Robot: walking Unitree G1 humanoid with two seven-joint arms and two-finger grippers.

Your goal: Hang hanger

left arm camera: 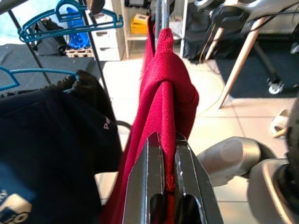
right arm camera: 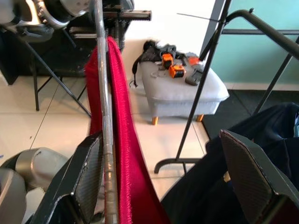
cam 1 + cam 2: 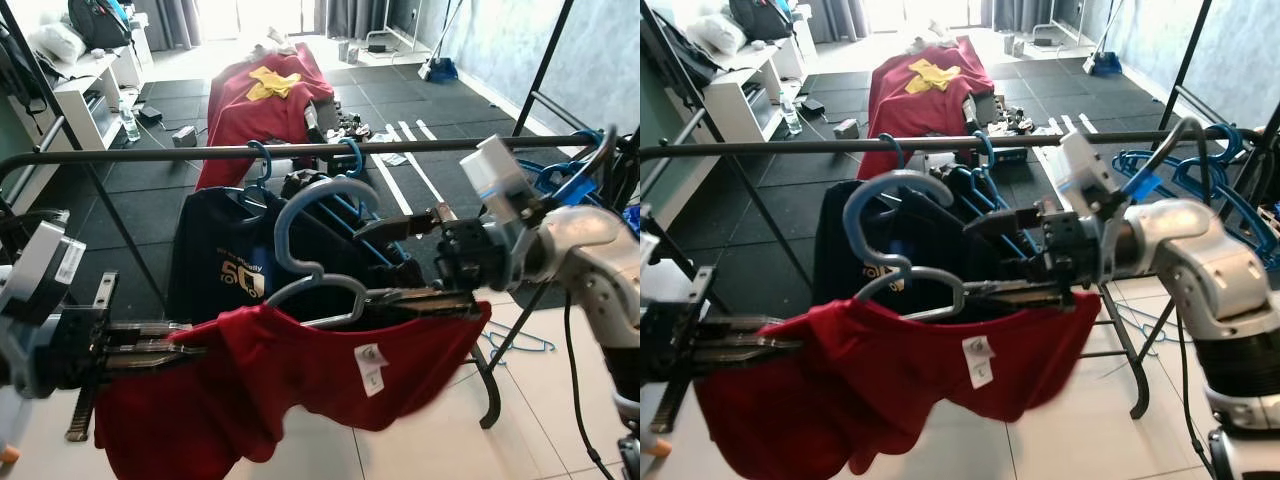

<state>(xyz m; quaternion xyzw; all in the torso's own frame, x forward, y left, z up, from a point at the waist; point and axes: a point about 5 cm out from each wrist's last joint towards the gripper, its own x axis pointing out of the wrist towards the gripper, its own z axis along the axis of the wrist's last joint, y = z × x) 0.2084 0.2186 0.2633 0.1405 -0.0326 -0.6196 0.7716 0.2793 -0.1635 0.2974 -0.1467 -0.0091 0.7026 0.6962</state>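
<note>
Hanger [image 3: 320, 235] pinched by left fingers [image 1: 154, 177].

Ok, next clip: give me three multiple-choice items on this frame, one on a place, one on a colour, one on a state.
1. Where is the hook of the grey hanger relative to the rail?
A. Over the rail
B. Below it, not hooked on
C. On the floor

2. What colour is the shirt on that hanger?
A. Red
B. Navy
C. Yellow

3. What is the left end effector doing?
A. Open, holding nothing
B. Shut on the shirt
C. Gripping the rail

Answers:
1 B, the hook hangs free under the rail.
2 A, the cloth is red, with a white label.
3 B, the left wrist view shows red cloth pinched between its fingers.
</note>
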